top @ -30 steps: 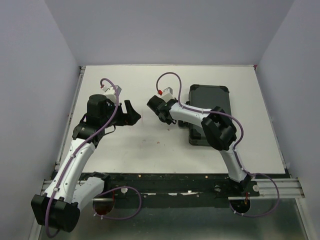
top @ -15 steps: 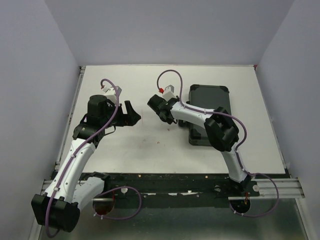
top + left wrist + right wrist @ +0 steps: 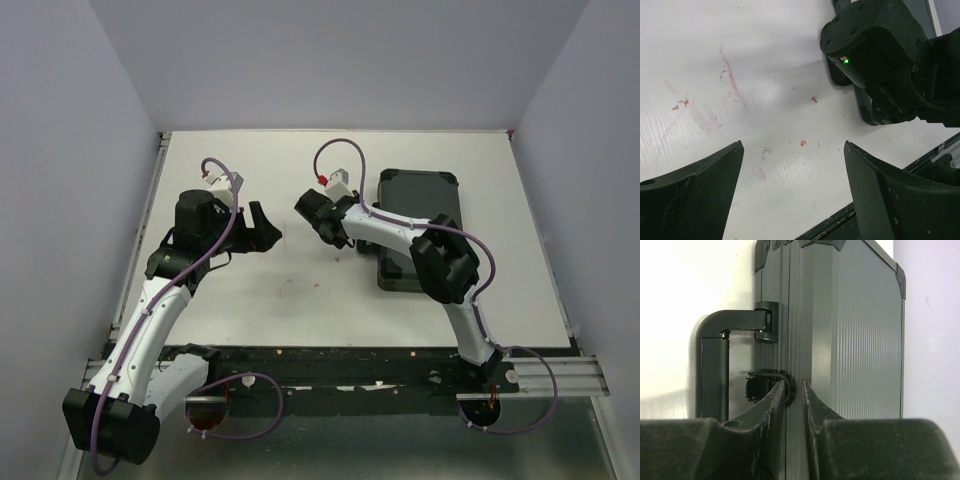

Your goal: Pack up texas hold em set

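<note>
The black case [image 3: 420, 195] of the set lies shut and flat on the right of the table. Chips, card boxes and markers are out of view. My right gripper [image 3: 336, 241] is just left of the case, rolled on its side. In the right wrist view its tips [image 3: 794, 385] are nearly together with only a thin slit, level with the seam of the case [image 3: 855, 340]. One fingertip overlaps the latch [image 3: 759, 386] beside the handle [image 3: 715, 365]. I cannot tell if it touches. My left gripper [image 3: 267, 228] is open wide and empty [image 3: 792, 145] over bare table.
The white table [image 3: 250, 290] has faint red smears [image 3: 730, 70]. The left wrist view shows my right arm's black wrist [image 3: 870, 50] and, beyond it, a corner of the case [image 3: 875, 117]. Walls close in the table at the left, back and right.
My right gripper has shifted very slightly near the case's left side. The left arm has not moved.
</note>
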Robot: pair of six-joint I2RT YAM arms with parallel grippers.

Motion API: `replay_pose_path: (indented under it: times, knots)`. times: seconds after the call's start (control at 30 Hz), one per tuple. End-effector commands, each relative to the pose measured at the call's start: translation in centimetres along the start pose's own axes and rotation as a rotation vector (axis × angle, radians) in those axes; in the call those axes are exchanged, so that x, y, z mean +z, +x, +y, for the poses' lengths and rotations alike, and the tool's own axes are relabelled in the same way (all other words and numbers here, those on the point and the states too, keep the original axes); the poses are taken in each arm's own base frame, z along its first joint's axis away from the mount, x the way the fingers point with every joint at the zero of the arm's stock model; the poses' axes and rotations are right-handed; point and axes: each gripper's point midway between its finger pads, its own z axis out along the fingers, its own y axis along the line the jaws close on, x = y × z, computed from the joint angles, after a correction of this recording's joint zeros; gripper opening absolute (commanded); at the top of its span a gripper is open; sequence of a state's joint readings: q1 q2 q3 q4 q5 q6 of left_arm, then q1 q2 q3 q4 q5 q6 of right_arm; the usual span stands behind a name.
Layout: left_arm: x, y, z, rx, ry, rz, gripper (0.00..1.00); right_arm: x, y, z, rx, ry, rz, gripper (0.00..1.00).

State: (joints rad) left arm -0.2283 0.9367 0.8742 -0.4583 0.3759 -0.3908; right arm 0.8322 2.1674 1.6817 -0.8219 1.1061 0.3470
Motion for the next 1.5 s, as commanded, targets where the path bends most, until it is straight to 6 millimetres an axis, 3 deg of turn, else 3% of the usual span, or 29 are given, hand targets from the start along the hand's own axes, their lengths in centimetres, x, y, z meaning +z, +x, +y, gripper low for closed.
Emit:
replay_pose_path:
  times: [0.0,0.13,0.27,0.4,0.57,0.87,1.47]
  knots:
    - [0.1,0.4,0.1,-0.005,0.012,0.010,0.90,-0.9,-1.4,-1.4,0.053,-0.040,-0.032,0.32]
    - [0.1,0.5,0.1,-0.007,0.010,0.013,0.90,-1.8,-2.6,0.1,0.095,-0.185,-0.054,0.50]
    - [0.1,0.5,0.2,-0.007,0.008,0.013,0.90,-2.9,-3.4,1.6,0.126,-0.324,-0.073,0.53]
    - [0.1,0.5,0.1,-0.006,0.009,0.011,0.90,-2.6,-3.4,2.6,0.137,-0.378,-0.046,0.43]
    - [0.0,0.4,0.1,-0.006,0.008,0.008,0.90,-1.4,-2.5,3.0,0.142,-0.394,0.014,0.23]
    - [0.0,0.4,0.0,-0.004,0.013,0.007,0.90,1.0,-0.6,3.8,0.115,-0.376,0.087,0.17]
    - [0.0,0.5,-0.1,-0.004,0.017,0.010,0.90,1.4,2.0,4.0,0.098,-0.342,0.159,0.08]
